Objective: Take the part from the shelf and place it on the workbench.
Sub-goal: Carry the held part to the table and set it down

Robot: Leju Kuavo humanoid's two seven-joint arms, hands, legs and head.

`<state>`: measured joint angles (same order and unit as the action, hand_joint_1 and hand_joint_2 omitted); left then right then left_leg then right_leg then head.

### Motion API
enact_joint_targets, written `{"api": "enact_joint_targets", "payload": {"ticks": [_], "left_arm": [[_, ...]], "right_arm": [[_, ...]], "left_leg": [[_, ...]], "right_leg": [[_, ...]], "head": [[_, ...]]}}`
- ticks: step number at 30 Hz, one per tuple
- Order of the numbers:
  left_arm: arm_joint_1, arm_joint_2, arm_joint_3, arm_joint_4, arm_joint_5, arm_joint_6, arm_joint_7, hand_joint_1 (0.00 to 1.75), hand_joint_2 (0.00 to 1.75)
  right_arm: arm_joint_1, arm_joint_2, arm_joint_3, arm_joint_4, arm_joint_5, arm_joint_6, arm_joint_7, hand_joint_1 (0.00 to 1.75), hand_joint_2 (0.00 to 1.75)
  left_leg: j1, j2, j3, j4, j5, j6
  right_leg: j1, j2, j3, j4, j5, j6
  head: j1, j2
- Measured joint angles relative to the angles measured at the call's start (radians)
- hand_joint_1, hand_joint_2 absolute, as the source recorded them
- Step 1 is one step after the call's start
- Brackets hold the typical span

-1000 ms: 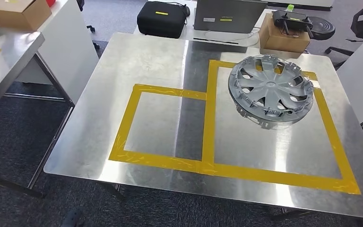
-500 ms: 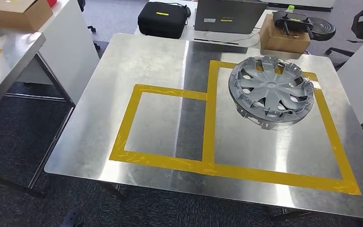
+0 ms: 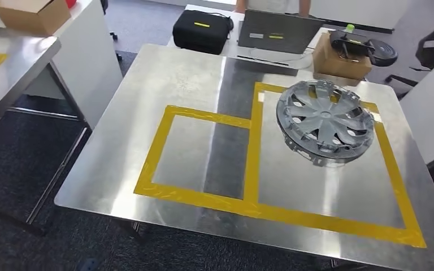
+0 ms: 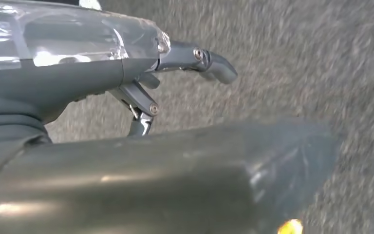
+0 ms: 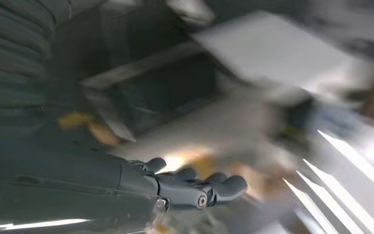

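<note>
- the wheel cover (image 3: 326, 122), grey with spokes, lies flat on the steel workbench (image 3: 175, 79), inside the larger of two yellow tape squares (image 3: 252, 164), toward that square's far side and touching nothing else.
- the smaller tape square beside it, to the left in the head view, has bare metal inside.
- the left hand (image 4: 141, 92) hangs over grey carpet (image 4: 321, 58); its fingers (image 4: 214, 66) are stretched out and apart, with nothing between them.
- the right hand (image 5: 175, 187) shows against a blurred background; its fingers (image 5: 226, 185) lie extended side by side, only slightly curled, and hold nothing.
- beyond the far edge of the workbench sit a black case (image 3: 202, 32), an open laptop (image 3: 280, 34) and a cardboard box (image 3: 339, 62) with a black device on top.
- another steel table (image 3: 11, 62) stands to the left, with a cardboard box (image 3: 31, 14) behind it on a white surface.
</note>
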<state>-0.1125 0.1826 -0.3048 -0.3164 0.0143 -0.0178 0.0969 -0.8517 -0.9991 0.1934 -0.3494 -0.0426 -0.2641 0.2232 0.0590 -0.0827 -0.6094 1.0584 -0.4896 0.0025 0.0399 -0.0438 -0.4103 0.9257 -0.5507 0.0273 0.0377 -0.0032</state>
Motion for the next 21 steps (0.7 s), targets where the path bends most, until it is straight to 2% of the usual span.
{"api": "enact_joint_targets", "payload": {"ticks": [1, 2, 3, 4, 6, 8, 10, 14, 16, 18, 21], "left_arm": [[0.009, -0.004, 0.002, -0.003, -0.011, 0.000, 0.002, 0.00, 0.00], [0.017, -0.006, 0.005, -0.004, -0.021, 0.000, 0.002, 0.00, 0.00], [0.022, -0.004, 0.009, -0.006, -0.031, 0.000, 0.002, 0.00, 0.00], [0.025, -0.002, 0.012, -0.010, -0.041, 0.001, 0.005, 0.00, 0.00], [0.028, 0.004, 0.018, -0.027, -0.056, 0.001, 0.020, 0.00, 0.00], [0.033, 0.008, 0.023, -0.053, -0.065, 0.000, 0.034, 0.00, 0.00], [0.041, 0.010, 0.025, -0.082, -0.068, 0.000, 0.046, 0.00, 0.00], [0.075, 0.022, 0.029, -0.164, -0.061, 0.003, 0.091, 0.00, 0.00], [0.089, 0.030, 0.028, -0.204, -0.049, 0.007, 0.106, 0.00, 0.00], [0.096, 0.036, 0.028, -0.234, -0.038, 0.011, 0.111, 0.00, 0.00], [0.103, 0.045, 0.027, -0.265, -0.018, 0.020, 0.119, 0.00, 0.00]], "right_arm": [[0.159, -0.007, -0.082, -0.013, -0.056, -0.004, 0.021, 0.00, 1.75], [0.280, 0.000, -0.159, -0.035, -0.058, 0.009, 0.065, 0.00, 1.75], [0.362, 0.015, -0.225, -0.067, -0.004, 0.037, 0.116, 0.00, 1.75], [0.427, 0.035, -0.289, -0.111, 0.102, 0.080, 0.168, 0.00, 1.75], [0.519, 0.107, -0.425, -0.229, 0.430, 0.189, 0.244, 0.00, 1.75], [0.575, 0.217, -0.567, -0.365, 0.772, 0.298, 0.270, 0.00, 1.75], [0.613, 0.333, -0.684, -0.501, 0.967, 0.403, 0.263, 0.00, 1.75], [0.670, 0.583, -0.860, -0.782, 1.076, 0.602, 0.208, 0.00, 1.75], [0.694, 0.699, -0.930, -0.903, 1.114, 0.656, 0.176, 0.00, 1.75], [0.710, 0.792, -0.989, -0.998, 1.140, 0.674, 0.147, 0.00, 1.75], [0.727, 0.896, -1.065, -1.104, 1.168, 0.727, 0.120, 0.00, 1.75]], "left_leg": [[-0.004, -0.002, 0.001, -0.002, -0.001, 0.001], [-0.013, 0.002, 0.001, -0.004, -0.001, 0.002], [-0.022, 0.011, 0.000, -0.008, -0.001, 0.003], [-0.029, 0.023, 0.001, -0.011, -0.002, 0.005], [-0.035, 0.049, 0.006, -0.016, -0.004, 0.008], [-0.036, 0.069, 0.014, -0.019, -0.007, 0.010], [-0.038, 0.081, 0.020, -0.023, -0.008, 0.010], [-0.038, 0.089, 0.031, -0.028, -0.008, 0.009], [-0.039, 0.089, 0.033, -0.031, -0.008, 0.009], [-0.040, 0.087, 0.034, -0.033, -0.008, 0.008], [-0.041, 0.085, 0.035, -0.035, -0.008, 0.007]], "right_leg": [[-0.003, -0.006, 0.005, -0.001, -0.002, 0.002], [-0.010, -0.006, 0.003, 0.003, -0.004, 0.004], [-0.017, -0.002, -0.001, 0.008, -0.005, 0.004], [-0.023, 0.004, -0.004, 0.011, -0.005, 0.004], [-0.026, 0.021, -0.006, 0.013, -0.005, 0.004], [-0.028, 0.037, -0.007, 0.013, -0.004, 0.003], [-0.029, 0.046, -0.007, 0.014, -0.004, 0.003], [-0.032, 0.058, -0.010, 0.014, -0.004, 0.001], [-0.034, 0.060, -0.013, 0.014, -0.004, 0.001], [-0.036, 0.061, -0.014, 0.015, -0.005, 0.000], [-0.038, 0.064, -0.015, 0.015, -0.006, -0.002]], "head": [[0.017, 0.000], [0.029, 0.000], [0.031, 0.000], [0.029, 0.000], [0.028, 0.000], [0.028, 0.000], [0.026, 0.000], [0.024, 0.000], [0.022, 0.000], [0.019, 0.000], [0.015, 0.000]]}}
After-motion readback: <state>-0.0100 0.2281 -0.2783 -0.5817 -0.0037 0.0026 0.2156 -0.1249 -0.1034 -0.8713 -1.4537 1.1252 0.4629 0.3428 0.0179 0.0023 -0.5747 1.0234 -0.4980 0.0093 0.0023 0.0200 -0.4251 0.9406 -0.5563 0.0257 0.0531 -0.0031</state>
